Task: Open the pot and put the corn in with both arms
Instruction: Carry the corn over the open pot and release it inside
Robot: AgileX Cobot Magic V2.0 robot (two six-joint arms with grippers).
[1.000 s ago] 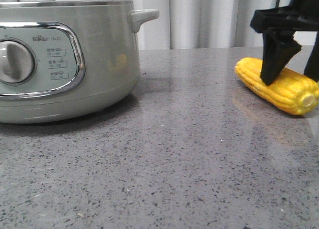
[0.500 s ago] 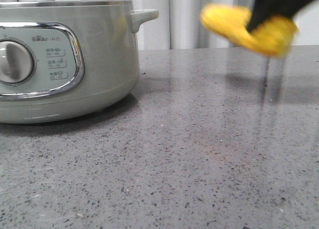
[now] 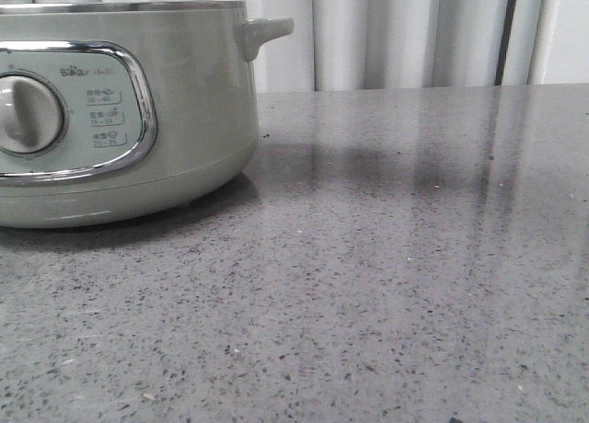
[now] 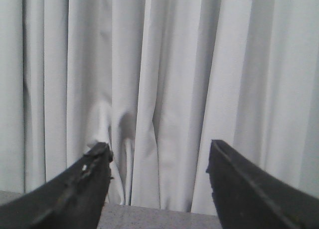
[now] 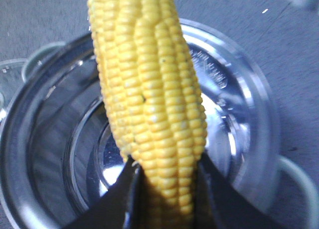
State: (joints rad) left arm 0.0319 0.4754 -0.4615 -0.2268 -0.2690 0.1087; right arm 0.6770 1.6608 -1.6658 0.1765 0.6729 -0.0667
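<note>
The grey speckled worktop (image 3: 386,285) fills most of the front view, with pale pleated curtains (image 3: 405,37) hanging behind its far edge. On its left side stands the pot (image 3: 198,110), a wide pale grey-green cooker with a metal rim, a chrome-framed control panel (image 3: 101,110) bearing a grey dial (image 3: 28,115), and a side handle (image 3: 267,29) jutting toward the right. In the right wrist view the pot (image 5: 249,119) is seen from above with no lid on it: its shiny metal bowl lies open and bare, and a pale handle shows at either side of the rim. The corn (image 5: 154,104) hangs over that open bowl, a bright yellow cob with neat rows of kernels, its lower end pinched between the two dark fingers of the right gripper (image 5: 167,199), which press against it from both sides; whether the cob touches the metal cannot be told. The left gripper (image 4: 159,164) shows only in its own wrist view, its two black fingers spread well apart with nothing between them, pointed at the curtains with a thin strip of the worktop below.
</note>
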